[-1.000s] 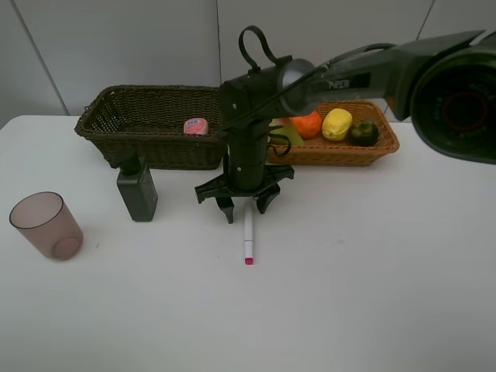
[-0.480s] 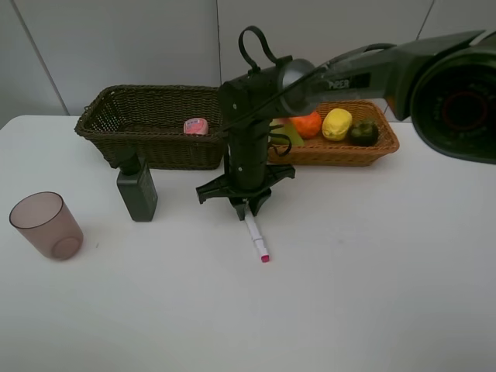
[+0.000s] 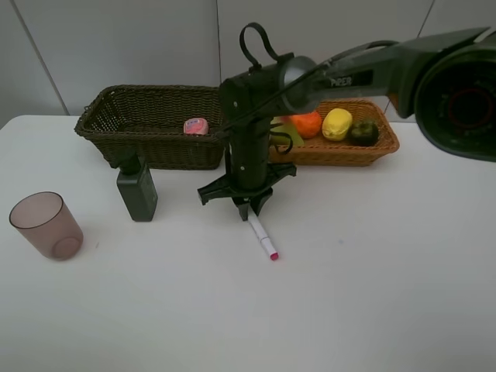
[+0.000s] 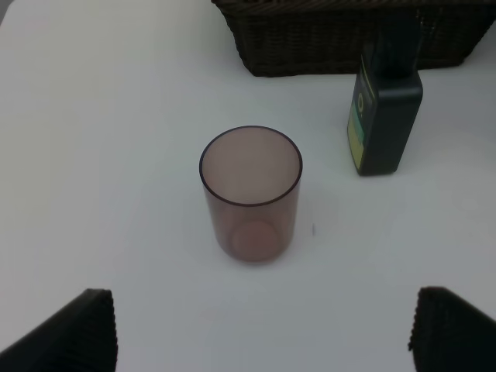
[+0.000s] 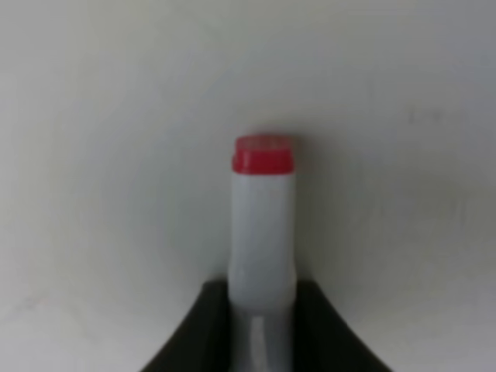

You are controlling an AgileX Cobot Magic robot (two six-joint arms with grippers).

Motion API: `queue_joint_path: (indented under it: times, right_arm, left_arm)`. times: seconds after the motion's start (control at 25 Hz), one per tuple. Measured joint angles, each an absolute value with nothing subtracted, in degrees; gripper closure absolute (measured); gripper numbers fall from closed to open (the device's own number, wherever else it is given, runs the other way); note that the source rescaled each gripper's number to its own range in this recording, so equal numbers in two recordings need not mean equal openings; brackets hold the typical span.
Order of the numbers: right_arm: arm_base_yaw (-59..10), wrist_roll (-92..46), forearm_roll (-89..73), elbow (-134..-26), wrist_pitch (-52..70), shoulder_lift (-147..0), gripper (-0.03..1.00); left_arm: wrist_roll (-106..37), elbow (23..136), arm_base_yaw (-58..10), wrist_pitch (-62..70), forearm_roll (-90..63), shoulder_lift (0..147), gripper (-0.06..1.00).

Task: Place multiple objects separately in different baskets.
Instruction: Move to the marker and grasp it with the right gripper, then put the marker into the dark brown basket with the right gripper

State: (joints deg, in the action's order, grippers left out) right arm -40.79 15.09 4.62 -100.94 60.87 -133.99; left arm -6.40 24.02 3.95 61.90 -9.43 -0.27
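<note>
The right gripper [image 3: 249, 208] stands over the middle of the white worktop [image 3: 349, 294] with its jaws closed on the white end of the white-pink marker [image 3: 263, 236]. The marker slants out from the jaws with its pink cap toward the near edge and slightly to the right. Whether the cap touches the surface cannot be told. The right wrist view shows the marker's body [image 5: 263, 225] pinched between the two dark fingers [image 5: 198, 333], with the cap pointing away from them. The left gripper [image 4: 263, 337] hangs wide open and holds nothing. Below it, near the worktop's left edge, stands the upright translucent mauve cup [image 4: 250, 194]. The dark green bottle [image 3: 138, 190] stands upright just in front of the dark olive-brown basket [image 3: 147, 147], which sits along the far edge left of the middle. The small pink bottle [image 3: 196, 126] lies inside that basket near its right end. The light orange-tan basket [image 3: 341, 153] sits along the far edge to the right. It holds the orange [image 3: 308, 124], the yellow lemon [image 3: 337, 124] and the dark mangosteen [image 3: 363, 133]. The green-red pear [image 3: 287, 136] is also in it, partly hidden behind the arm.
</note>
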Motion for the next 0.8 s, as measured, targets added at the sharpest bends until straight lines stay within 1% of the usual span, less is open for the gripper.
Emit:
queue_joint_path:
  times: [0.16,0.32,0.6,0.8]
  right_arm:
    - [-40.8,12.4,5.8,-101.4,64.3,-130.6,0.97]
    - [-40.8,9.8,8.4,-104.2,68.7,-126.8,0.97]
    - [-40.8,3.2,9.9,-113.2,69.6,-123.8,0.97]
    - [-41.3,-5.1,9.5,-118.6,69.6,-123.8,0.97]
  left_arm:
    - [-6.4,24.0,4.0,61.9,-9.4,-0.3,-0.06]
    - [-6.4,24.0,4.0,61.9,-9.4,-0.3,-0.06]
    - [-6.4,24.0,4.0,61.9,-9.4,-0.3,-0.06]
    - [-6.4,24.0,4.0,61.9,-9.4,-0.3,-0.06]
